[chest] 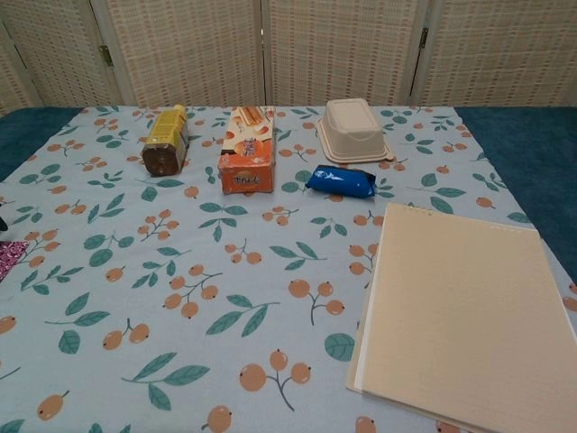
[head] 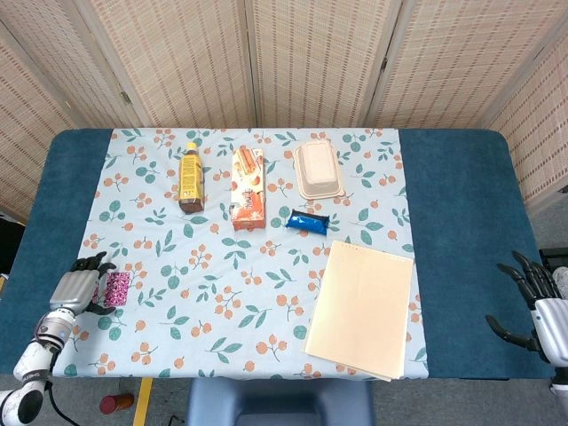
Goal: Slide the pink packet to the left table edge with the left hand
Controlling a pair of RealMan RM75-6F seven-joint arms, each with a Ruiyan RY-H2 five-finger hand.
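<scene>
Two pink packets lie flat side by side near the front left of the floral cloth [head: 257, 266]; only the right one shows in full. My left hand [head: 78, 287] lies palm down over the left one, fingers extended onto the packet, gripping nothing. In the chest view just a sliver of the right pink packet [chest: 7, 258] shows at the left border, and the left hand is hard to make out there. My right hand [head: 535, 300] hangs off the table's right front corner with fingers spread and nothing in it.
A bare blue strip of table [head: 53, 222] lies left of the pink packets. Further back are a bottle [head: 189, 176], a snack box [head: 249, 187], a lidded container [head: 319, 169] and a blue packet [head: 308, 220]. A tan folder [head: 364, 307] lies at the front right.
</scene>
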